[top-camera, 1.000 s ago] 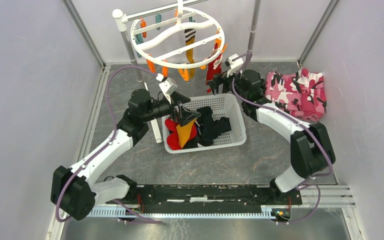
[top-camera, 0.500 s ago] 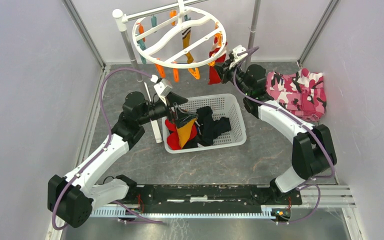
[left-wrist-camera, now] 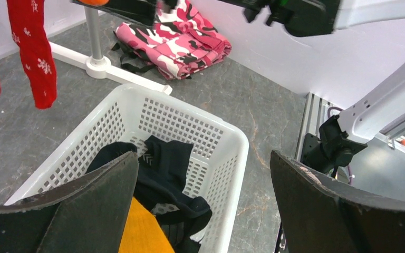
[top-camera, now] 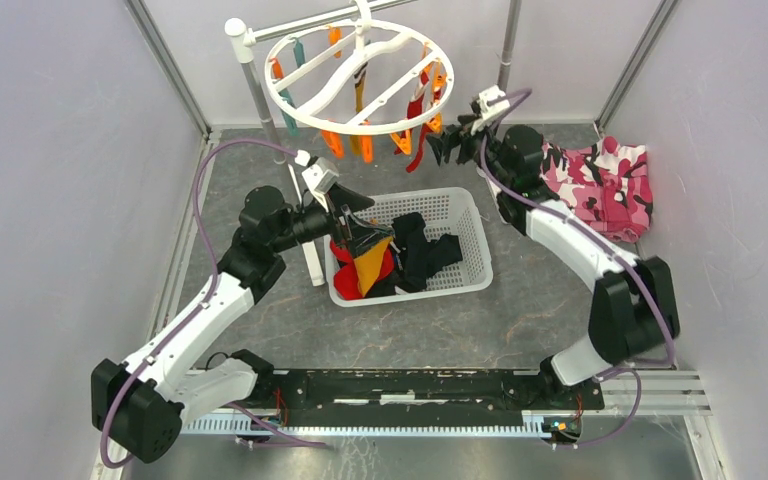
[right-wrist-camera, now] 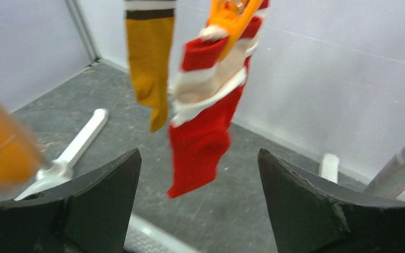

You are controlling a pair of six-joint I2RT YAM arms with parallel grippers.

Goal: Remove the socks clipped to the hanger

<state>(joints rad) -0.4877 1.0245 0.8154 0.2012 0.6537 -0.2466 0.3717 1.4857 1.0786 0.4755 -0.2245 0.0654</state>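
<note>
My right pincer (right-wrist-camera: 199, 182) gapes wide, empty | red sock (right-wrist-camera: 199, 142) dead ahead and slightly above, hanging lengthwise down from the hanger (top-camera: 286, 102) | right arm nearer | my left pincer (left-wrist-camera: 204, 203) spread, empty, over basket (left-wrist-camera: 227, 158)

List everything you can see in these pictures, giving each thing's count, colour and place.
hanger: one, white ring, hung high at the back
clips: many, orange and teal, on the hanger
hanging socks: at least three, red and mustard, clipped to the hanger
socks in the basket: count unclear, red, mustard and black, piled together
basket: one, white, perforated, table centre
cloth: one, pink camouflage, far right of the table
stand: one, white pole, back left
table: one, grey
left hand: one, black, open, over the basket
right hand: one, black, open, facing a hanging red sock
</note>
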